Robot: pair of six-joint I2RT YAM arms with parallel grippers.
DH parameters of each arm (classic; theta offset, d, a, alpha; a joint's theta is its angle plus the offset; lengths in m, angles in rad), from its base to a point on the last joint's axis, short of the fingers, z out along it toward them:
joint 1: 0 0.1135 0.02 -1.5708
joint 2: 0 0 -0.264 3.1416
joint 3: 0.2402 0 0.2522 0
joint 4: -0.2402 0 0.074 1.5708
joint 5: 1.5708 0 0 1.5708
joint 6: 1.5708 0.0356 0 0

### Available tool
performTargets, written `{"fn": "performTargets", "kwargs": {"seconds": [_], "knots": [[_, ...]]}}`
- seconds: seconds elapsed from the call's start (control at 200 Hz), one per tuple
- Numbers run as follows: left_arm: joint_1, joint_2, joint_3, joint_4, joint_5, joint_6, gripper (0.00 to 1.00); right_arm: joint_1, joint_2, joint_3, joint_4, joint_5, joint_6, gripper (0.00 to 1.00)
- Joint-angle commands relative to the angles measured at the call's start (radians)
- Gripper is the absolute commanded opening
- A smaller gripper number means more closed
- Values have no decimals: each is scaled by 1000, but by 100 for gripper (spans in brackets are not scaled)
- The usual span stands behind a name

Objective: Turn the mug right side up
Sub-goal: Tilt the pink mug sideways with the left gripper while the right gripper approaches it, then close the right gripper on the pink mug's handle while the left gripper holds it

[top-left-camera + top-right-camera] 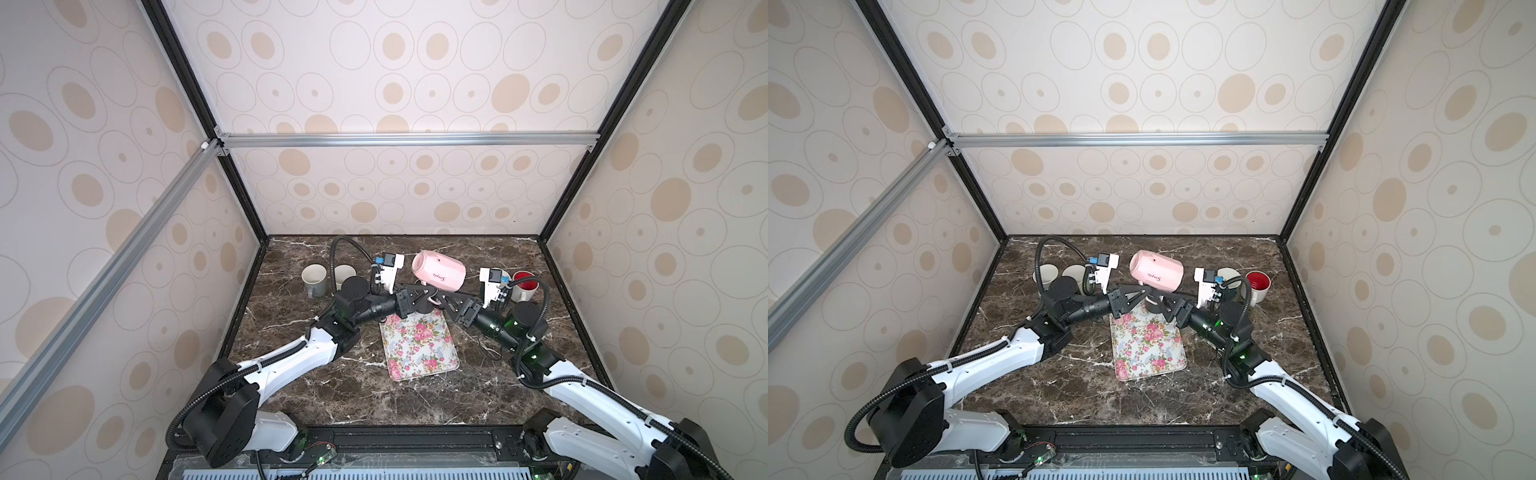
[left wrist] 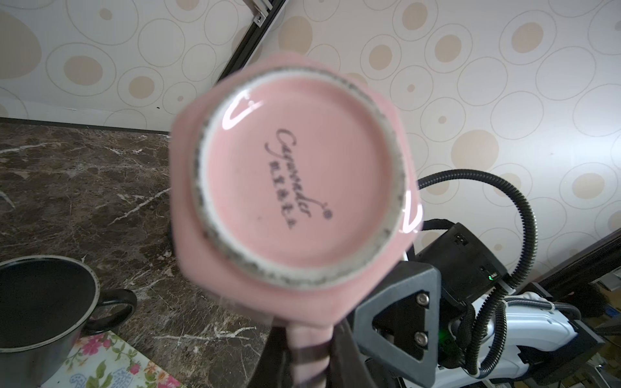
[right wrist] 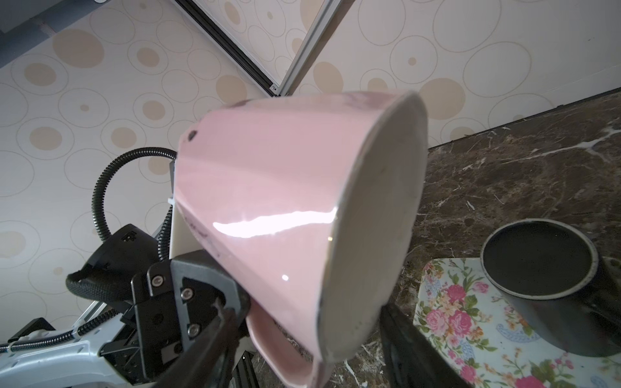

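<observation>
At mid-frame, the glazed pink mug [image 1: 438, 272], likely slippery and breakable, is hanging sideways over the tray [image 1: 419, 345], left gripper [image 2: 309, 356] clamping its handle [image 3: 285, 356], the surest hold, right gripper [image 3: 309, 342] gaping around it.

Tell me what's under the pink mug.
The pink mug hangs sideways in the air, the left gripper shut on its handle. Below it a dark mug stands upright on the far end of the floral tray. In both top views the arms cover most of that mug.
</observation>
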Motion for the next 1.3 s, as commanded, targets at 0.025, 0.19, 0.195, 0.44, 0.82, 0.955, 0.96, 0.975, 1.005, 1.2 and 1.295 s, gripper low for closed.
{"fn": "performTargets", "kwargs": {"seconds": [0.025, 0.19, 0.195, 0.44, 0.82, 0.955, 0.96, 0.975, 1.005, 1.2, 1.295], "knots": [[-3, -17, 20, 156, 37, 5, 0, 3, 16, 43, 89, -52, 28, 64], [-3, -16, 15, 180, 43, -8, 0, 3, 27, 56, 69, -55, 39, 63], [-3, -17, 16, 180, 43, -5, 0, 3, 29, 57, 68, -57, 38, 63], [-2, -14, 36, 130, 25, 26, 0, 3, 19, 48, 57, -46, 35, 63], [-3, -14, 42, 117, 10, 35, 0, 2, -18, 36, 2, -26, 12, 64], [-2, -12, 44, 112, 7, 37, 0, 2, -26, 34, -15, -23, 6, 64], [-3, -12, 44, 112, 7, 37, 0, 2, -26, 34, -16, -23, 7, 64], [-2, -12, 44, 110, 6, 40, 0, 2, -27, 35, -18, -22, 7, 64], [-3, -13, 42, 105, 3, 43, 0, 2, -30, 34, -25, -19, 6, 65], [-4, -12, 28, 84, -18, 53, 0, 2, -42, 41, -105, 3, -25, 65], [-3, -16, 25, 119, -10, 29, 0, 1, -28, 26, -103, -12, -39, 68]]}}
